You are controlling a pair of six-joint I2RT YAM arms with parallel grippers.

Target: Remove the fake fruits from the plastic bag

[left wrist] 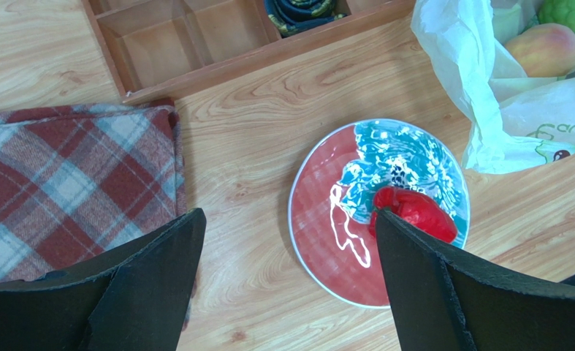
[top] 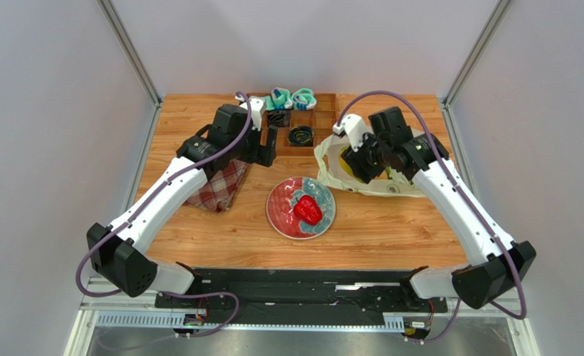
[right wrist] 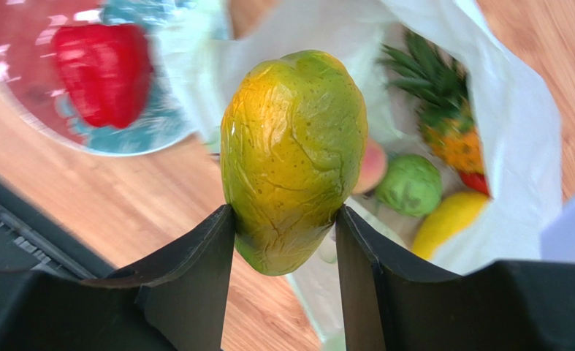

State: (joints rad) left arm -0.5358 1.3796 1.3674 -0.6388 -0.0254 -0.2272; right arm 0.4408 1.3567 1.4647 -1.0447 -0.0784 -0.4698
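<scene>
Well, the right claw (right wrist: 284, 216) is about half closed on a glossy yellow-and-green plastic mango (right wrist: 294, 146). It pinches only the near end, so most of the fruit sticks out past the fingertips. That looks like the weak spot to me. The skin is slick and rounded and the hold sits low on it, so a quick swing could let the mango pivot between the jaws or squirt out.

Just beyond and beneath this claw lies the thin, crinkly, cream-white plastic bag (right wrist: 520, 124), its mouth open. A drop now would probably put the mango back among what remains inside: a plastic pineapple with a green crown (right wrist: 443, 110), a green round piece (right wrist: 410, 184), a peach (right wrist: 372, 167) and a yellow piece (right wrist: 447, 219). The bag film also stands close behind the mango. If a fold clings or snags, the whole bag may get dragged across the wooden surface (top: 391, 230).

Off to this claw's left sits a round red-and-teal plate (top: 280, 211) with a glossy red plastic bell pepper (top: 308, 211) already on it. Room there is limited, and a mango set down hard could knock the pepper or roll over the shallow rim.

The left claw (left wrist: 288, 219) is spread wide and holds nothing. That same plate lies beneath its right finger and a folded red-and-white plaid cloth (left wrist: 63, 183) beneath its left. If the right arm carries the mango across, the two arms could crowd each other.
</scene>
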